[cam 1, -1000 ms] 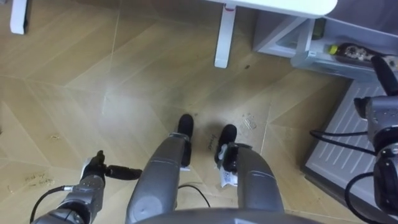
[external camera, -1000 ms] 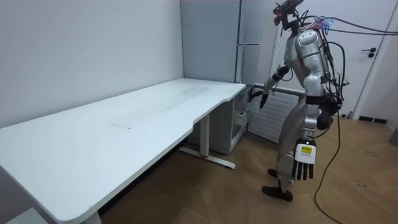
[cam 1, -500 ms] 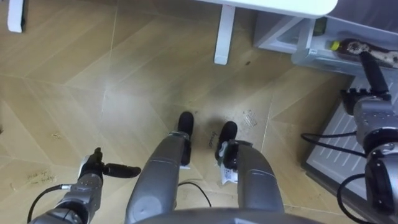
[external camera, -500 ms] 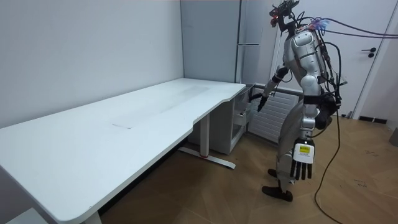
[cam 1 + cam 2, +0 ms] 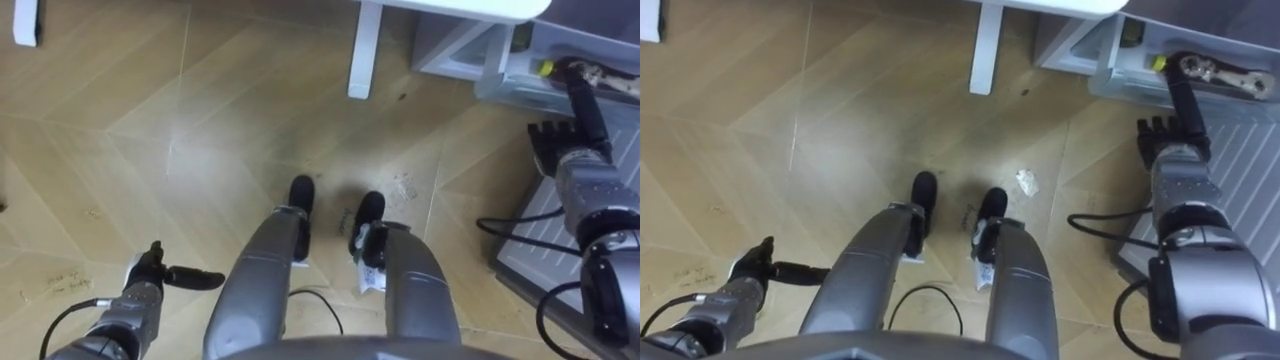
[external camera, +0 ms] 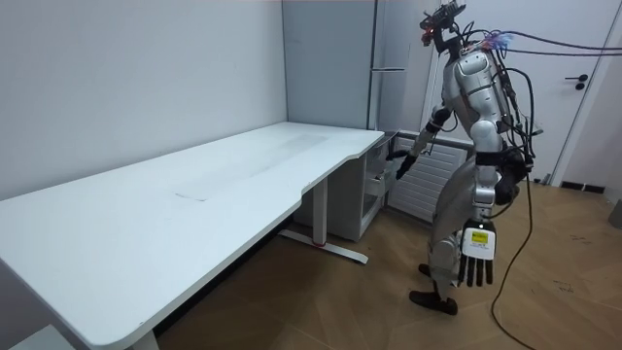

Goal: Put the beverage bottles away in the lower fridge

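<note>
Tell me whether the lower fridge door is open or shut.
Open. The lower fridge beside the desk leg has its inside exposed: a shelf holding items shows, with the right hand held out toward it.

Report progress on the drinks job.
Lower fridge stands open, with a yellow-capped item inside. Right hand reaches toward it, open and empty; left hand hangs open, empty too. No drink is being carried; closing the fridge likely remains.
</note>
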You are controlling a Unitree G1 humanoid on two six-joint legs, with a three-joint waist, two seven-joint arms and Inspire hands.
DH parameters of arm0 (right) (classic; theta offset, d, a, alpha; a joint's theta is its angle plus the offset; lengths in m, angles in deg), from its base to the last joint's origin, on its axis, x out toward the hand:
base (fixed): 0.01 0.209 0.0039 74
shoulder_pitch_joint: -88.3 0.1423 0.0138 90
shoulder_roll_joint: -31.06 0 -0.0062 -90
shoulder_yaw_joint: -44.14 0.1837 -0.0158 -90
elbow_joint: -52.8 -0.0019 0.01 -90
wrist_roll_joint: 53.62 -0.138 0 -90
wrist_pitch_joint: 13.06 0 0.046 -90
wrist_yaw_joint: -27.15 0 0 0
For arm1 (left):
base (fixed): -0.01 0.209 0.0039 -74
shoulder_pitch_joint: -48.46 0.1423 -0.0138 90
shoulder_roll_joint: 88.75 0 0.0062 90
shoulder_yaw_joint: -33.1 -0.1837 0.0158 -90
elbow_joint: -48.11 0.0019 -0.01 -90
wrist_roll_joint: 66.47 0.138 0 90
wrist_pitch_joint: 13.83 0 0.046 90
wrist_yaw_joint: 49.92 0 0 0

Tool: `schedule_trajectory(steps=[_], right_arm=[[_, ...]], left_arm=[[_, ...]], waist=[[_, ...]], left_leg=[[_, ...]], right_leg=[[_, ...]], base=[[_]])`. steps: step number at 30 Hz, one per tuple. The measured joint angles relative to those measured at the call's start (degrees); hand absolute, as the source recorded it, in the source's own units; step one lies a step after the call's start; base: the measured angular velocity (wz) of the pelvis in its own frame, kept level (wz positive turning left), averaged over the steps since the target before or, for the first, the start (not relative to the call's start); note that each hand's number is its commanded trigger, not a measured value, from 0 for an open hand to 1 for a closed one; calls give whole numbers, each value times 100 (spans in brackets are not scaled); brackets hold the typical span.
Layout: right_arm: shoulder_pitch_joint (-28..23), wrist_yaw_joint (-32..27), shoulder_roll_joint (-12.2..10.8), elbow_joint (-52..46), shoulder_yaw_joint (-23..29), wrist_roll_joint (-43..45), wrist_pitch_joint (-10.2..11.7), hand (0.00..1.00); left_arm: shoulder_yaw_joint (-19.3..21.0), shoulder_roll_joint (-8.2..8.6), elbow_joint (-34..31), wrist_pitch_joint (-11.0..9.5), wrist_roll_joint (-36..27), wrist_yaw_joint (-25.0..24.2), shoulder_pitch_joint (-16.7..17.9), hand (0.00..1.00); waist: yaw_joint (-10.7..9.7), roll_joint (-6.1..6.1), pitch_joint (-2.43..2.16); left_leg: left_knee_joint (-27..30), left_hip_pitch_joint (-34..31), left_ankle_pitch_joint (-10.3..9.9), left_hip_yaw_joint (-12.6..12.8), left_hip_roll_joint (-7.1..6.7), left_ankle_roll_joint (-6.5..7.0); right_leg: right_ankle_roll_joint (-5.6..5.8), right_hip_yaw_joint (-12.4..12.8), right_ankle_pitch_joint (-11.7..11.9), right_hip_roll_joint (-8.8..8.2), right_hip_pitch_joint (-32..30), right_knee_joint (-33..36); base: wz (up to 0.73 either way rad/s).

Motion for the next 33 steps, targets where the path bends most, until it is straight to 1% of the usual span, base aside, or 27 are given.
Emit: schedule_trajectory(steps=[1,2,4,5,7,8,9,10,11,12,13,15,18,22,26,29,32,33], right_arm=[[8,102,7,-3,0,-1,-11,0],[14,145,19,-4,1,-1,-23,0],[38,263,39,-15,0,15,-32,0],[43,290,41,-13,-5,13,-32,0],[99,386,78,-19,-5,13,-32,0],[128,417,96,-26,-5,14,-32,0],[172,474,134,-54,-6,8,-28,0],[206,492,131,-51,-8,-31,-24,0],[207,495,131,-48,-8,-48,-28,0],[207,506,131,-40,-11,-55,-38,0],[211,557,132,-40,-8,-55,-40,0],[234,667,135,-45,-9,-64,-48,0],[348,690,142,-62,-15,-108,-48,0],[463,690,192,-66,-106,-139,-42,0],[516,690,224,-95,-101,-135,-41,0],[517,663,239,-130,-99,-134,-47,0],[524,515,246,-217,-99,-124,-54,0],[524,430,256,-259,-98,-128,-92,0]], left_arm=[[-4,-11,34,17,-4,-5,1,0],[-3,-17,43,41,-7,-13,1,0],[5,-44,69,107,2,-55,1,0],[3,-48,69,123,2,-54,0,0],[4,-51,38,151,0,-57,-3,0],[8,-51,36,152,0,-57,-8,0],[11,-52,37,161,0,-57,-18,0],[6,-79,46,183,1,-60,-18,0],[5,-94,46,199,1,-68,-18,0],[5,-108,44,214,1,-72,-17,0],[4,-108,33,215,-3,-89,-13,0],[4,-125,22,215,-4,-104,-15,0],[2,-127,25,276,7,-111,-11,0],[1,-129,-25,296,9,-98,33,0],[20,-133,-124,290,40,-90,106,0],[139,-141,-257,281,61,-94,211,0],[261,-153,-267,229,106,-113,297,0],[310,-165,-303,204,110,-113,371,0]], waist=[[6,3,0],[7,7,0],[23,25,-7],[33,29,-9],[38,34,-15],[39,34,-15],[39,33,-16],[54,33,-16],[51,33,-17],[36,25,-20],[-8,25,-20],[-45,22,-22],[-43,17,-23],[-59,1,-24],[-71,-1,-24],[-96,-2,-23],[-99,-6,-26],[-98,-6,-25]], left_leg=[[306,-156,-141,18,-6,7],[484,-247,-223,28,-12,7],[1266,-680,-574,62,-8,1],[1460,-790,-653,64,-6,-4],[2192,-1213,-945,135,-13,0],[2353,-1319,-1002,157,-13,2],[2670,-1497,-1108,180,-9,3],[2995,-1632,-1237,184,-6,-15],[3130,-1681,-1286,181,-4,-22],[3359,-1774,-1367,176,-9,-30],[3536,-1867,-1409,168,-14,-47],[3745,-2041,-1442,165,-6,-69],[4088,-2277,-1488,160,0,-101],[4360,-2509,-1497,152,16,-92],[4453,-2613,-1497,184,7,-92],[4472,-2641,-1491,195,0,-103],[4472,-2616,-1486,201,0,-110],[4467,-2576,-1471,207,1,-138]], right_leg=[[-8,18,-139,-42,-174,318],[-12,22,-228,-72,-270,514],[-8,126,-590,-97,-699,1263],[-20,140,-666,-100,-804,1446],[-65,158,-1003,-200,-1233,2212],[-75,176,-1077,-218,-1344,2390],[-117,183,-1209,-279,-1527,2736],[-148,207,-1333,-282,-1644,3042],[-159,202,-1391,-297,-1682,3169],[-180,207,-1498,-326,-1767,3412],[-188,207,-1586,-376,-1853,3614],[-182,228,-1632,-371,-2018,3831],[-214,233,-1715,-401,-2257,4163],[-229,278,-1724,-448,-2505,4468],[-230,311,-1724,-481,-2636,4584],[-237,282,-1727,-551,-2645,4621],[-238,278,-1727,-565,-2627,4621],[-245,275,-1731,-573,-2589,4614]], base=[[-4],[0],[0],[0],[7],[11],[3],[0],[3],[13],[16],[6],[-5],[1],[1],[6],[-1],[-5]])
